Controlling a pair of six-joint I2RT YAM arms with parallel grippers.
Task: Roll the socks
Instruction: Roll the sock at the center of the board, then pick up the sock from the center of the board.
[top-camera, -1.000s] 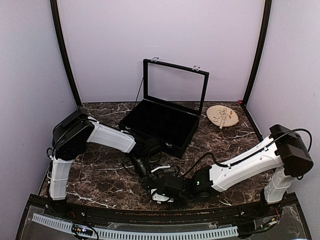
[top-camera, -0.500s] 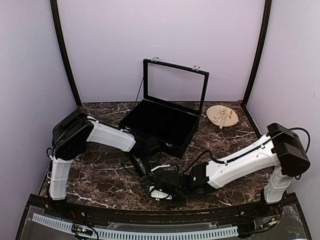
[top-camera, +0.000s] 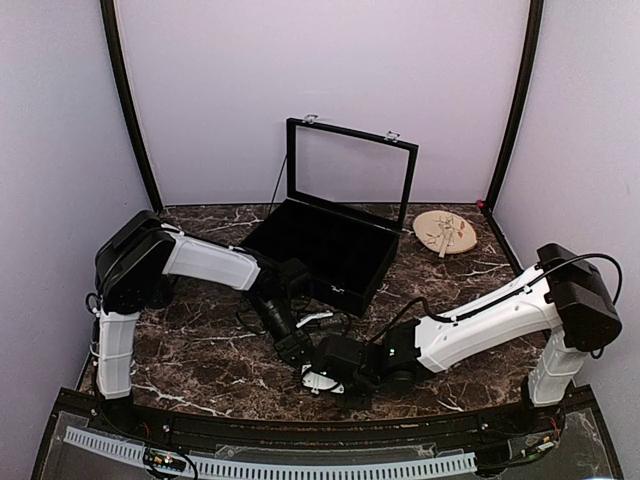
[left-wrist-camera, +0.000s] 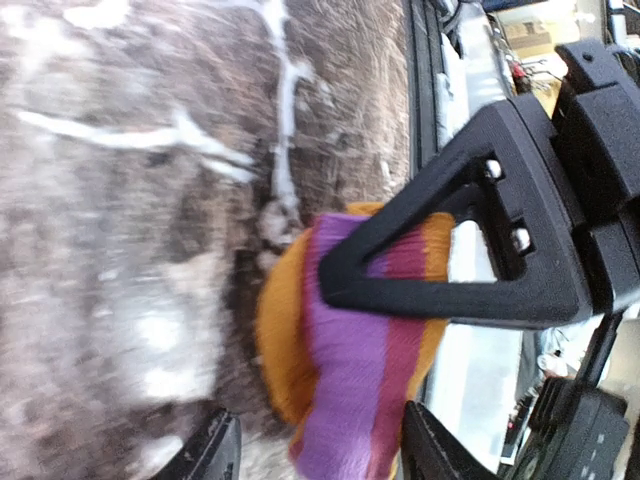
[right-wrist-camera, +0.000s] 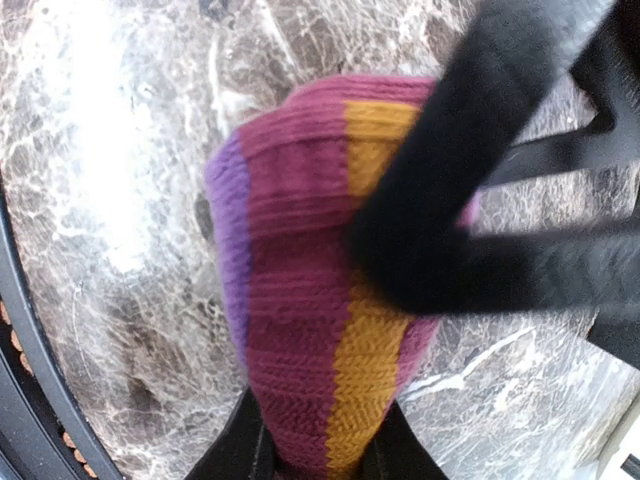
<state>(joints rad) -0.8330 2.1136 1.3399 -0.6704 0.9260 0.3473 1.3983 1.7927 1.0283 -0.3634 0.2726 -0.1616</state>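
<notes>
Right fingers (right-wrist-camera: 232, 455) pinch the striped sock (right-wrist-camera: 300, 280) (left fingers (left-wrist-camera: 215, 455) spread wide around it).

The whole scene is taken in by the top camera, set high behind the arm bases and faced toward the far wall, so the tabletop (top-camera: 200, 350) is seen from well away. The left wrist camera is held very close above the tabletop, past the left hand (left-wrist-camera: 320, 455), with the near edge caught too. The right wrist camera is pointed steeply down past the right hand (right-wrist-camera: 320, 450), equally close. The striped sock (left-wrist-camera: 345, 380) is shared by both wrist views, near centre in the scene.
</notes>
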